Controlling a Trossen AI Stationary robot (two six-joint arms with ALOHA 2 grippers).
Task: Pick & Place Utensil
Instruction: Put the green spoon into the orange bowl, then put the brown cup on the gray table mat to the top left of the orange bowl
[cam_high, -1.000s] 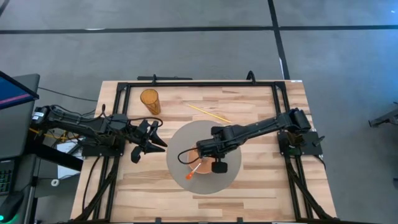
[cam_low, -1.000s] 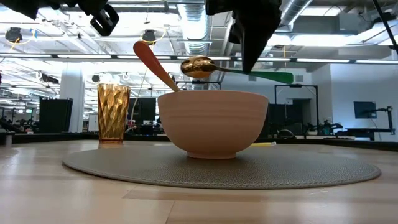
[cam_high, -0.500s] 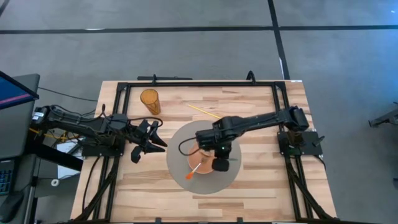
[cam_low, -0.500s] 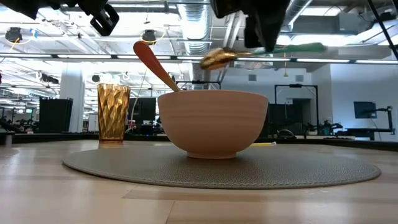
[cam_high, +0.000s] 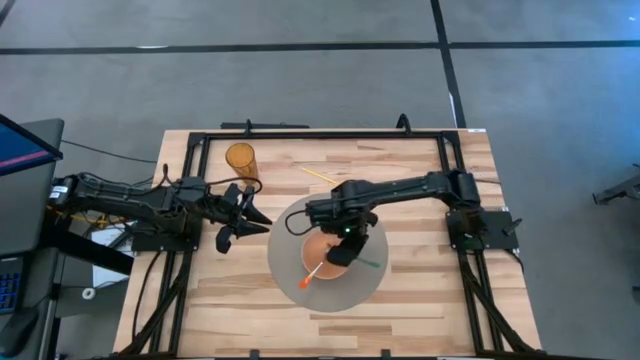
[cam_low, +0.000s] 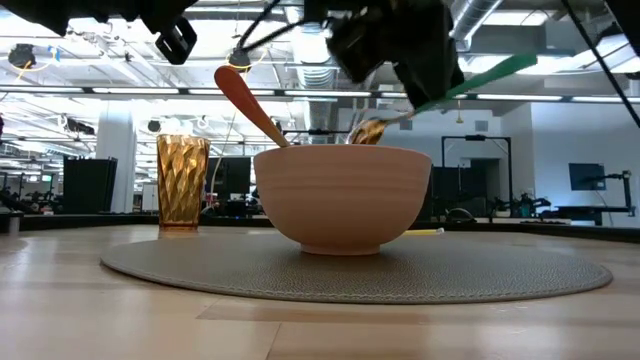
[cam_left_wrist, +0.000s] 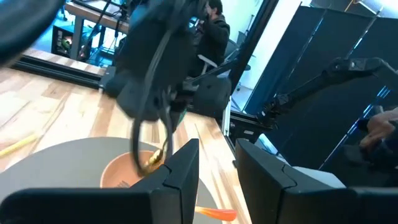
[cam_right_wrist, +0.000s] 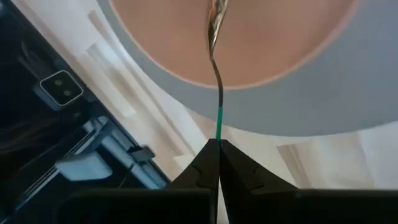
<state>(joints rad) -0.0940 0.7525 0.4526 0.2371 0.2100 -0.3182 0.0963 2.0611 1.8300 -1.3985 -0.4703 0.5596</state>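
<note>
- Right gripper (cam_right_wrist: 217, 147) above the bowl (cam_low: 340, 198), clamped on the green handle of a gold spoon (cam_low: 372, 129); spoon tilted, its head just over the rim, inside the bowl's mouth
- Orange utensil (cam_low: 250, 103) leaning in the bowl; bowl on round grey mat (cam_high: 290, 270)
- Left gripper (cam_high: 252, 217) beside the mat, fingers apart, empty
- Gold cup (cam_high: 241, 160) near table's far edge

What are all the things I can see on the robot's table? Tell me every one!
Bowl: one, light pinkish-brown, middle of the mat.
Mat: one, grey, round, centre of the table.
Orange utensil: one, leaning in the bowl.
Green-handled spoon: one, gold head dipping into the bowl, tilted.
Cup: one, amber, back left of the table.
Yellow stick: one, lying behind the mat.
Table: one, light wood.
Right gripper: shut on the spoon's handle, above the bowl.
Left gripper: open, left of the mat.
</note>
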